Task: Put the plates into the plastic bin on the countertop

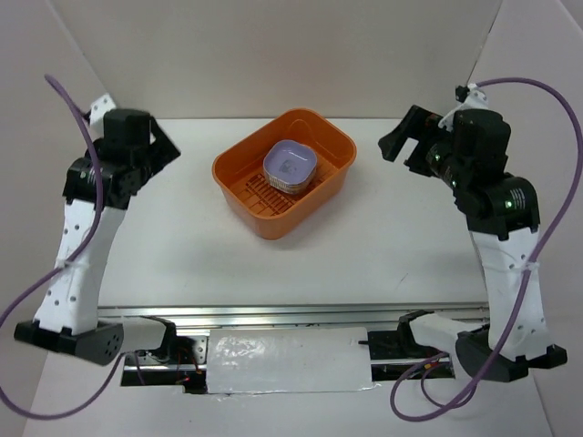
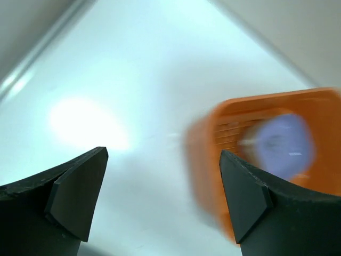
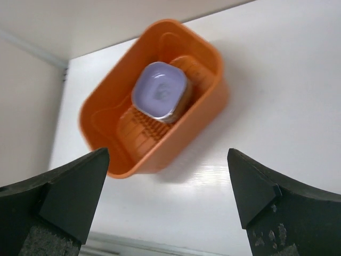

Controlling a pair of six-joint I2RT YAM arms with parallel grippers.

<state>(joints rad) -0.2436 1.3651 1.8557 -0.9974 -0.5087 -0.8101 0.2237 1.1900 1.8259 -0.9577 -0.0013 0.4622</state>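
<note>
The orange plastic bin stands on the white countertop at centre back. A stack of plates lies inside it, a purple one on top; the ones below show only as edges. The bin also shows in the right wrist view with the purple plate, and blurred in the left wrist view. My left gripper is open and empty, raised left of the bin. My right gripper is open and empty, raised right of the bin.
White walls close in the back and sides. A metal rail runs along the front edge, with a white sheet below it between the arm bases.
</note>
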